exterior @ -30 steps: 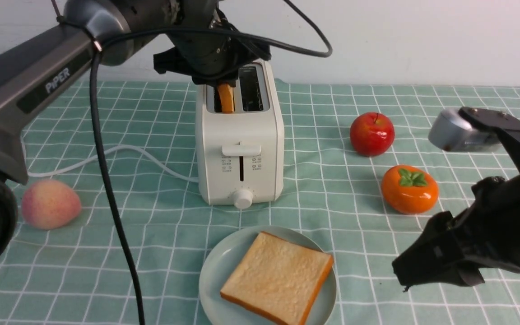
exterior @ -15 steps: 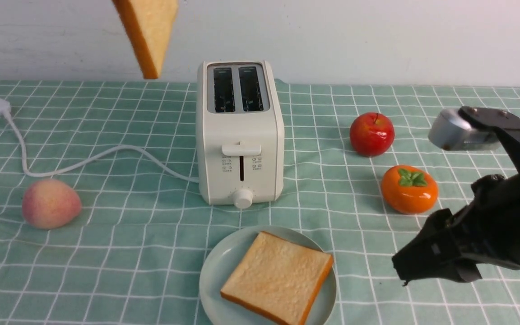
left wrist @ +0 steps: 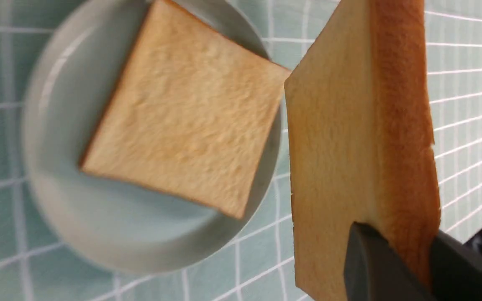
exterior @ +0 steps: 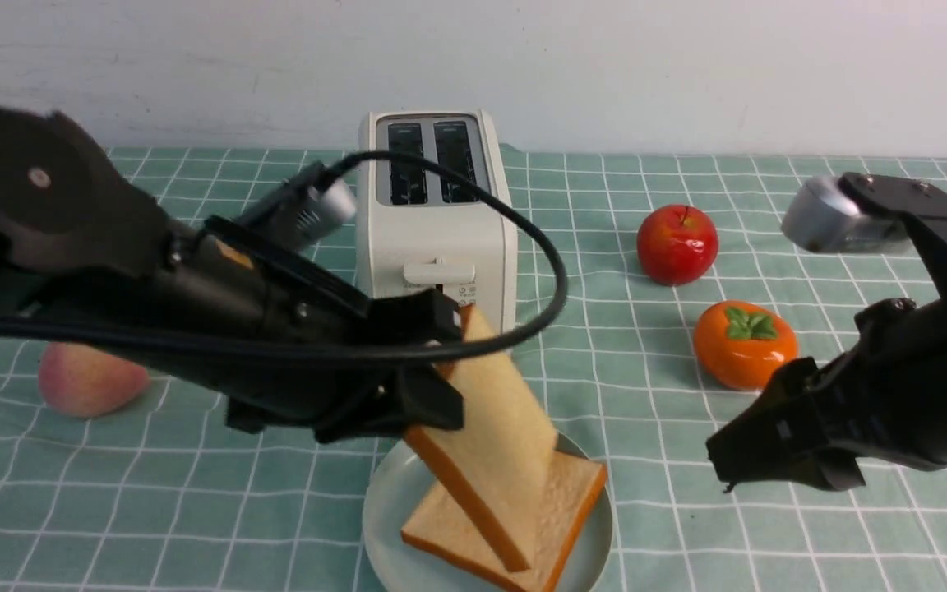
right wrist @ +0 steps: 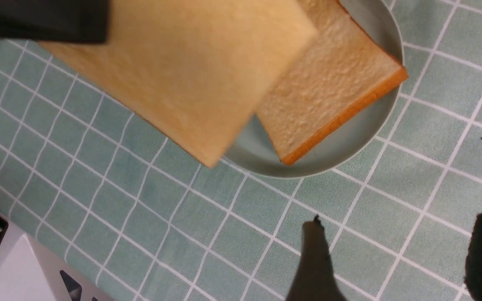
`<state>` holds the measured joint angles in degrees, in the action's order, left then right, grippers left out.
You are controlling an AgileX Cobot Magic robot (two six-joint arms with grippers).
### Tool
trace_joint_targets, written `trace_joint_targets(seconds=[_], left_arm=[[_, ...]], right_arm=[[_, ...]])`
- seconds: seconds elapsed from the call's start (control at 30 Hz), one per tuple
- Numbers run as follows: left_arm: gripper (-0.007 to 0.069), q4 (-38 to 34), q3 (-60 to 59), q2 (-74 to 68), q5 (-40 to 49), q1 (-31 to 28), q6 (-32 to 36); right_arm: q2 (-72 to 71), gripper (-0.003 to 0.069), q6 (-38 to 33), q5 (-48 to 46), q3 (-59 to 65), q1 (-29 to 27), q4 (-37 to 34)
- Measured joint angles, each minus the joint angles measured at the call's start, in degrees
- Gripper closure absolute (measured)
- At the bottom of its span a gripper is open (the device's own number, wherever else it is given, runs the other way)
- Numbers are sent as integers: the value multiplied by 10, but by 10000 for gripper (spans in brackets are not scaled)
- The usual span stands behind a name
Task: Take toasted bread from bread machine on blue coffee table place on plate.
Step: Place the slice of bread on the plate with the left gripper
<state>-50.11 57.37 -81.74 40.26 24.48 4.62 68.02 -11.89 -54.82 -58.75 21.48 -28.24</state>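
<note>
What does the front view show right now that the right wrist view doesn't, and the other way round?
Only the front view: the toaster, the red apple, the orange persimmon and the peach, partly hidden behind the left arm.

Only the right wrist view: the right gripper's two fingertips seen apart, with the green grid cloth between them.

Both: the plate with one toast slice lying on it; and the second slice held tilted above it by the left gripper.
</note>
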Motion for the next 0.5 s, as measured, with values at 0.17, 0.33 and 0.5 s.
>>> trace_joint_targets(seconds=[0.17,0.33,0.5], left_arm=[[539,-177,-35,-73,-43,0,174],[535,-189,-37,-127,-57,-1,161],[403,-117,-37,-130,-75,-1,128]], right_arm=[[0,197,0,-4,0,0,1],[0,197,0,-8,0,0,1],[0,197,-1,-17,0,0,2]])
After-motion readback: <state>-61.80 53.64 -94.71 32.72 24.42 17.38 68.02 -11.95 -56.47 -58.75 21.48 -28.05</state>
